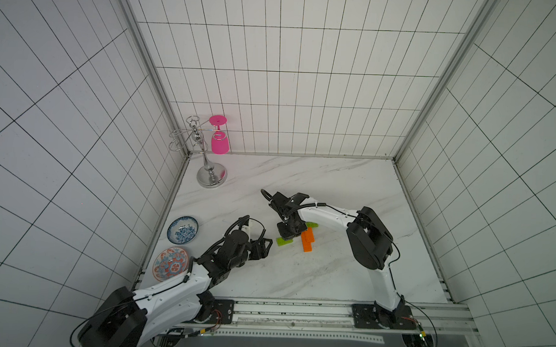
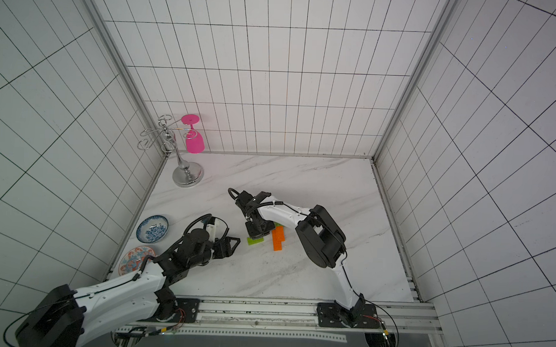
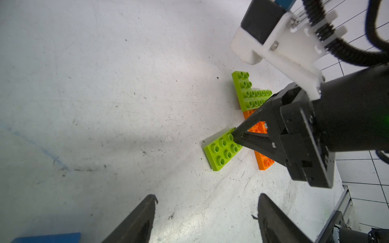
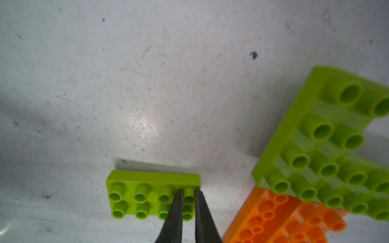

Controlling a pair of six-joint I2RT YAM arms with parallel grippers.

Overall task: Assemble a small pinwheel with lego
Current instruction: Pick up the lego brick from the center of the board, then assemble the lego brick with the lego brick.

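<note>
A loose lime-green lego brick [image 4: 151, 181] lies flat on the marble table, studs up, seen in both top views [image 1: 284, 241] [image 2: 255, 241]. My right gripper [image 4: 188, 192] points down onto its end and is shut, its fingertips pinching the last pair of studs. Right beside it lies the partly joined pinwheel: two crossed lime-green bricks [image 3: 250, 94] on an orange stepped stem [image 1: 307, 240]. My left gripper [image 3: 207, 199] hovers low to the left of the bricks, open, with nothing between its fingers. A blue flat piece [image 3: 46, 237] shows at the edge of the left wrist view.
A chrome glass rack [image 1: 211, 175] with a pink glass [image 1: 220, 143] hanging from it stands at the back left corner. A blue patterned bowl [image 1: 182, 229] and an orange patterned plate [image 1: 170, 263] sit along the left wall. Tiled walls close in three sides.
</note>
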